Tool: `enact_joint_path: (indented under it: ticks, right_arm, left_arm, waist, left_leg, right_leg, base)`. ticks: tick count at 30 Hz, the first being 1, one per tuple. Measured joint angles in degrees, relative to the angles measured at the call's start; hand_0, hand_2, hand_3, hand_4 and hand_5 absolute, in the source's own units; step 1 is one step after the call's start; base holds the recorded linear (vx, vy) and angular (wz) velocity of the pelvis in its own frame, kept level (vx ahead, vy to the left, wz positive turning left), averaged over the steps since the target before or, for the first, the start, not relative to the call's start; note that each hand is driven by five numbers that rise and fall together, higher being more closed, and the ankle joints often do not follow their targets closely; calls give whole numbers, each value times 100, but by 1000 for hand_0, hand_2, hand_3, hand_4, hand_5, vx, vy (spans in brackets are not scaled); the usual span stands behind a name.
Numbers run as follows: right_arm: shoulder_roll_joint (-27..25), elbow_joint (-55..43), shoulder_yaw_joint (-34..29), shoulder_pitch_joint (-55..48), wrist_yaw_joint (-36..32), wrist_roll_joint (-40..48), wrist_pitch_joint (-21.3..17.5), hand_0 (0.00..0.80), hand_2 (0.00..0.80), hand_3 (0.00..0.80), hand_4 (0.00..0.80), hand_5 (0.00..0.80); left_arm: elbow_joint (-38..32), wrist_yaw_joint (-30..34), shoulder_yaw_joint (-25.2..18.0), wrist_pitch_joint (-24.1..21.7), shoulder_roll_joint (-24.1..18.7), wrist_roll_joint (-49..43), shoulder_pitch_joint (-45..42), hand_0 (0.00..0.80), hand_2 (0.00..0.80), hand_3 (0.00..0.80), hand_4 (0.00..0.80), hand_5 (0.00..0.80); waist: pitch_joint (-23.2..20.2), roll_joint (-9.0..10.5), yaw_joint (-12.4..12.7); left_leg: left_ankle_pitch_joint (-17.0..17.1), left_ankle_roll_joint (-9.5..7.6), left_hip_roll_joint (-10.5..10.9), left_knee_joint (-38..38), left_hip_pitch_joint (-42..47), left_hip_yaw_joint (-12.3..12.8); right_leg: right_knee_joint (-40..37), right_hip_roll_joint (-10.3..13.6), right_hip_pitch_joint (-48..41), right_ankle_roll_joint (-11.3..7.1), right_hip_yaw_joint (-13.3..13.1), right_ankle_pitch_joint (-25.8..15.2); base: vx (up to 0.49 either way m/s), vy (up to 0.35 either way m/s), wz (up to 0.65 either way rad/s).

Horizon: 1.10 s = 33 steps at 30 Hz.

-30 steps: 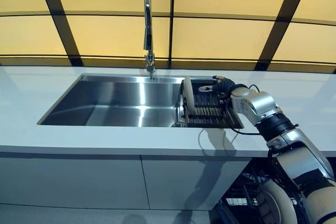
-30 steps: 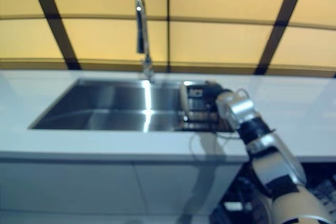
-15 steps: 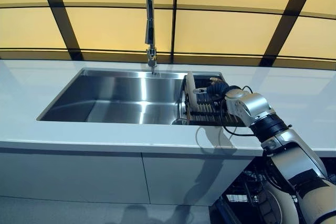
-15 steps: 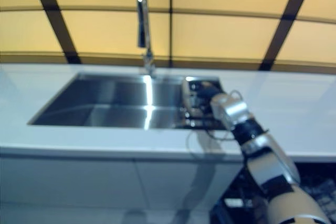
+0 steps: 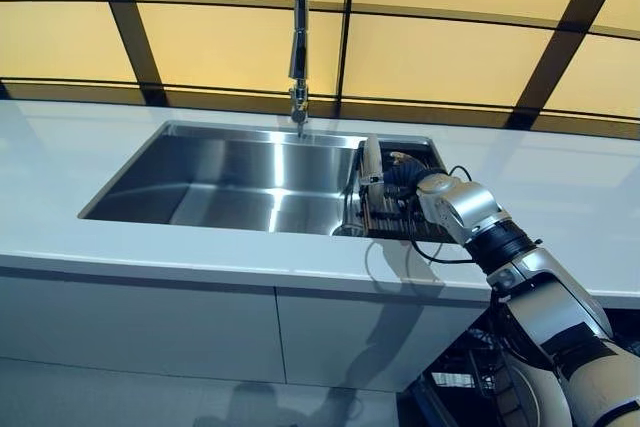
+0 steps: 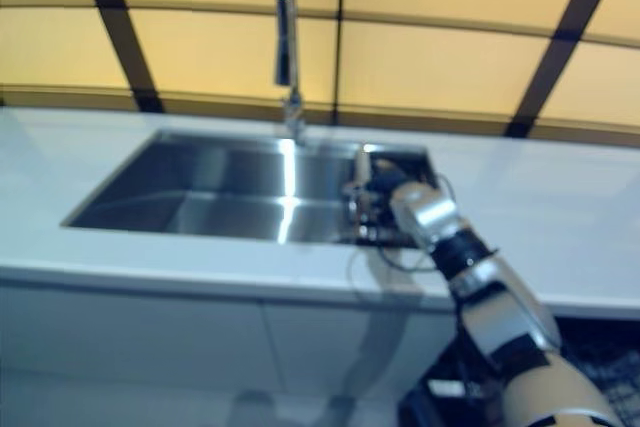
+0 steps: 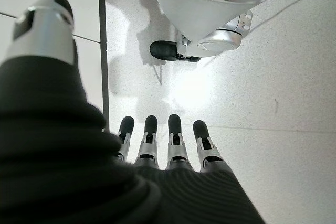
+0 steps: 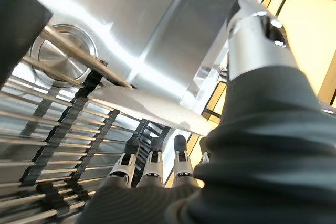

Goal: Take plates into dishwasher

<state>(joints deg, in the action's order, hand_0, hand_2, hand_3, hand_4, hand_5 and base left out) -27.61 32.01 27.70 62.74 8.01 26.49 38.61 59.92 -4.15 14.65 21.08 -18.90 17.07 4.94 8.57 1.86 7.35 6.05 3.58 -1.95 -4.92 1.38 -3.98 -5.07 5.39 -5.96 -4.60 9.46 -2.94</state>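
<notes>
Floor (image 7: pixel 294 77) is showing under the left hand (image 7: pixel 157 150), fingers straight and holding nothing. Right hand (image 5: pixel 400 175) is reaching over the rack (image 5: pixel 395 219) at the sink's (image 5: pixel 240 182) right end, spread fingers just beside the upright plate (image 5: pixel 372 159), thumb apart.

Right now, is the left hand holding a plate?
No. In the left wrist view the left hand hangs over bare floor with straight fingers and nothing in it; the plate stands in the sink rack.

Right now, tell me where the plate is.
The plate stands on edge in the dark rack at the right end of the sink, in the left eye view, with the right hand right beside it.
</notes>
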Motion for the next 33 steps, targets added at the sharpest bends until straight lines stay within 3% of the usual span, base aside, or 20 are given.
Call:
enact_joint_path:
  ticks: [25,26,28,29,31,33]
  right_arm:
    - [208,129,47,-8,10,-267,92,0,0,0,0,0]
    - [209,212,47,-8,10,-267,93,100,100,100,100,100]
    - [207,308,50,-8,13,-267,116,113,113,113,113,113]
    - [208,316,50,-8,13,-267,136,179,179,179,179,179]
    - [187,338,50,-8,17,-269,142,185,185,185,185,185]
    - [172,366,49,-7,45,-277,135,279,279,279,279,279]
  left_arm:
    - [-9,-250,13,10,1,299,78,0,0,0,0,0]
    - [-9,-263,13,14,2,303,104,0,0,0,0,0]
    - [-10,-281,16,10,0,404,142,0,0,0,0,0]
    - [-11,-298,17,12,1,458,163,0,0,0,0,0]
    - [-20,-315,16,14,3,519,210,0,0,0,0,0]
    - [-30,-318,15,27,3,524,261,0,0,0,0,0]
  waist:
    - [248,67,28]
    - [266,62,36]
    - [326,47,49]
    - [367,38,46]
    - [385,32,48]
    - [454,24,58]
  left_leg:
    - [37,5,12,7,-191,-98]
    - [42,5,12,8,-215,-99]
    - [44,5,12,8,-226,-100]
    - [44,6,12,7,-239,-101]
    - [54,9,10,9,-320,-107]
    - [71,4,16,10,-323,-110]
  right_leg:
    - [19,-6,134,17,57,-5]
    - [20,-6,163,16,56,-7]
    - [20,-6,172,14,56,-6]
    - [20,-7,184,14,56,-6]
    - [21,-9,256,16,58,-9]
    - [22,-7,256,19,58,-13]
  base:
    - [-7,3,2]
    - [-62,20,0]
    - [-58,34,0]
    - [-54,41,0]
    - [-38,37,1]
    - [-26,31,2]
